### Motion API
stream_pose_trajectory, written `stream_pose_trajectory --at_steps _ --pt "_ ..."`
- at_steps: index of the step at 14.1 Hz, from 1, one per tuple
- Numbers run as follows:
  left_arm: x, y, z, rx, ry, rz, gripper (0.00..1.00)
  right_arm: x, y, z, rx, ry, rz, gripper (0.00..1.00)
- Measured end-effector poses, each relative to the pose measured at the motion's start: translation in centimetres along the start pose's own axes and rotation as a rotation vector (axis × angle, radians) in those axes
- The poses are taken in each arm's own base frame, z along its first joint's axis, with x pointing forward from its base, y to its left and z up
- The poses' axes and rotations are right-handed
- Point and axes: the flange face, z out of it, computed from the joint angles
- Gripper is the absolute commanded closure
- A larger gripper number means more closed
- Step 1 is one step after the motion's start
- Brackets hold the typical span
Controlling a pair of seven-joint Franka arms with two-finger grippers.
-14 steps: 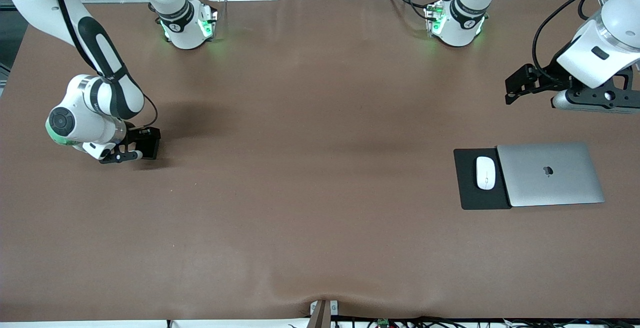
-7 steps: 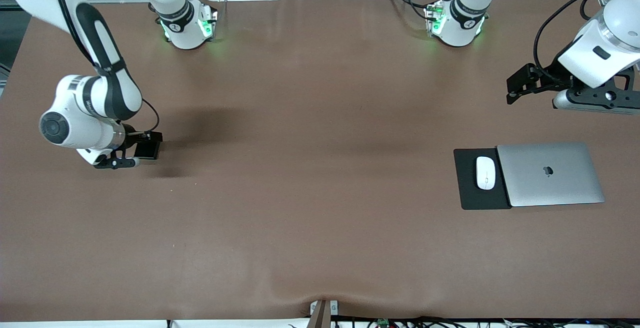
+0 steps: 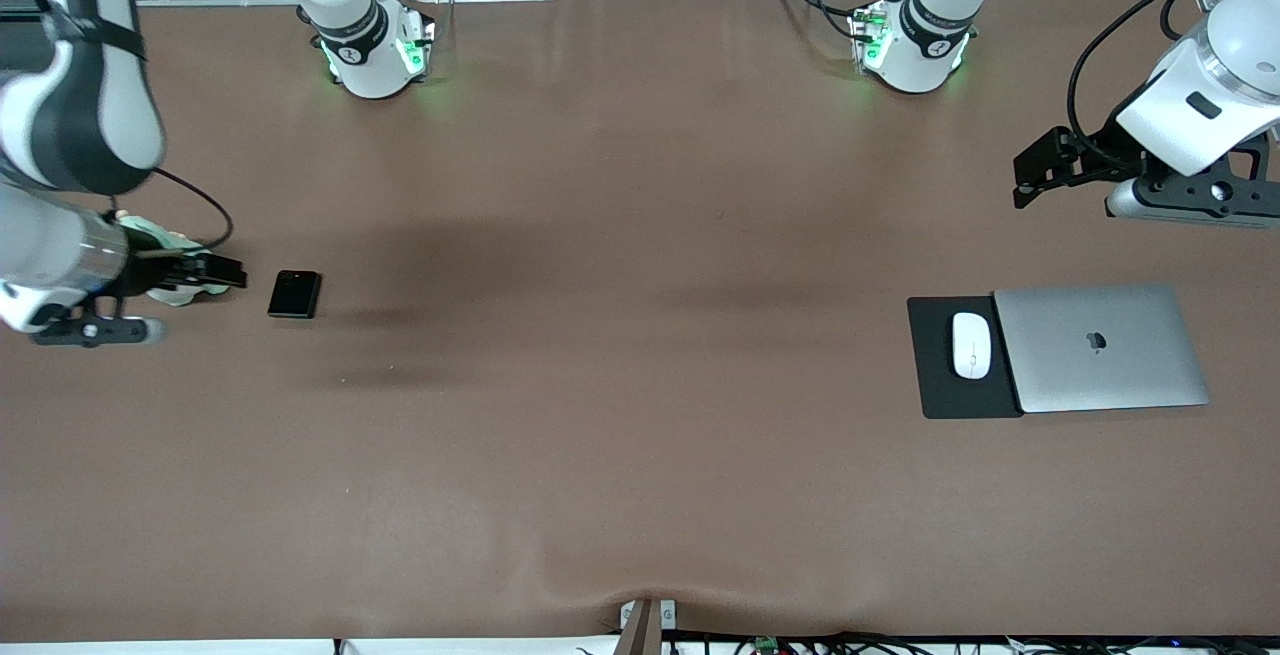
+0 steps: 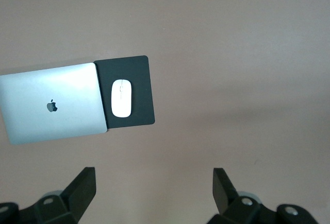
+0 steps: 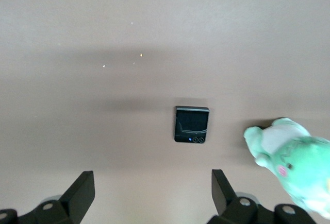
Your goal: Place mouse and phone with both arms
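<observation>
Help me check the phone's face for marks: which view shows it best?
The right wrist view: the phone lies flat, with lenses and edges distinct. The front view shows only a small dark slab. The left wrist view misses it.

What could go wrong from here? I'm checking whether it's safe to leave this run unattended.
The phone lies loose beside a green plush toy, under the open right hand; a low sweep might knock either. The mouse sits on a black mat tucked under the laptop. The left hand, open above, could nudge it if it dips.
</observation>
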Motion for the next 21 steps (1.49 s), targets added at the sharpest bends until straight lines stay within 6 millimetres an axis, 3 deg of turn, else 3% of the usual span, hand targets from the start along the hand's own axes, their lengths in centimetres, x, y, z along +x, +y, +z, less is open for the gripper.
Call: stream_pose_trajectory --at_steps 5,8,11,14,21 --pt "0.0 0.0 0.0 0.0 0.0 0.0 0.0 -3.0 -0.3 -9.1 -0.019 0.036 -0.006 0.0" --pt "0.0 0.0 0.0 0.0 0.0 0.0 0.0 -6.0 -0.3 -12.5 -0.026 0.079 -0.006 0.0" --pt "0.0 0.0 0.0 0.0 0.0 0.0 0.0 -7.7 -0.3 -14.9 -0.028 0.131 -0.005 0.0" --pt "0.0 -0.1 0.0 0.0 0.0 -0.001 0.0 -7.7 -0.5 -15.7 -0.031 0.173 -0.004 0.0" --pt "0.0 -0.2 0.1 0.008 0.0 -0.002 0.0 -6.4 -0.5 -14.1 -0.033 0.193 -0.003 0.0"
